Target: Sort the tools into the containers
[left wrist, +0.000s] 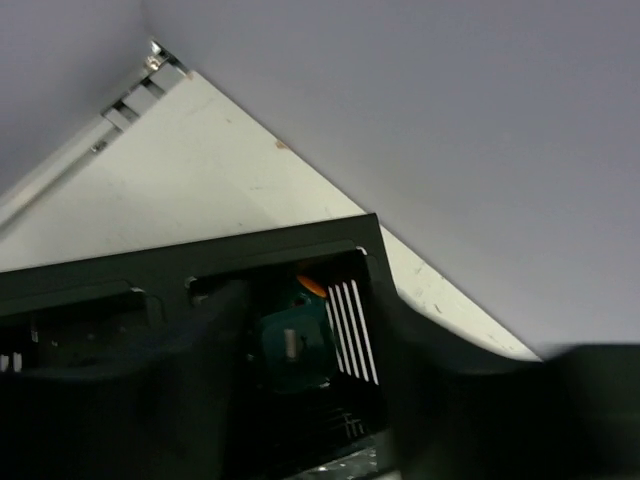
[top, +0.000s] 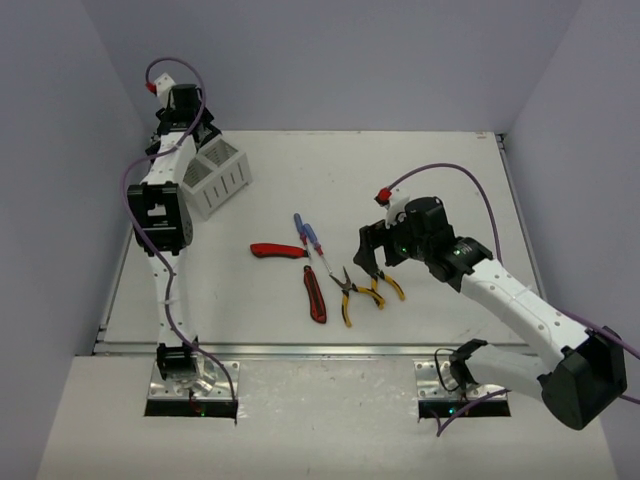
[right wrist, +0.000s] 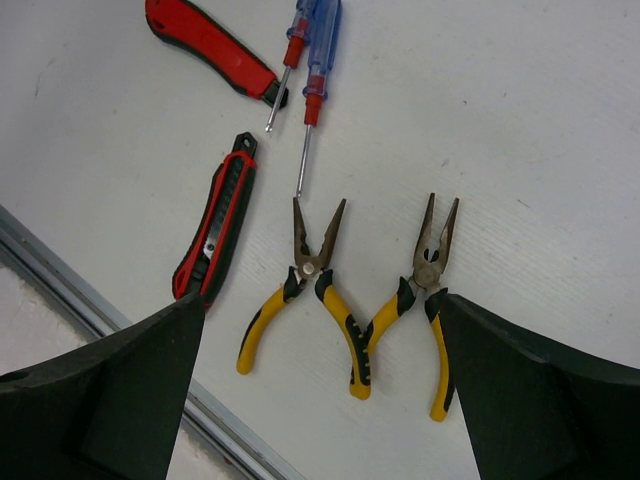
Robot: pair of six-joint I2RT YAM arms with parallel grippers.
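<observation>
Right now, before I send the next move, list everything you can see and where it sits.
utility knives: 2, red and black, mid-table, one nearer the arms
slim screwdrivers: 2, blue handles with red collars, side by side beyond the pliers
pliers: 2, yellow and black handles, side by side, handles toward the arms
boxy green object: 1, inside the black bin
black bin: 1, far left of the table
white bins: count unclear, white, slotted, far left
table: 1, white
left fingers: dark, at the black bin, opening unclear
right fingers: black, open, above the pliers
</observation>
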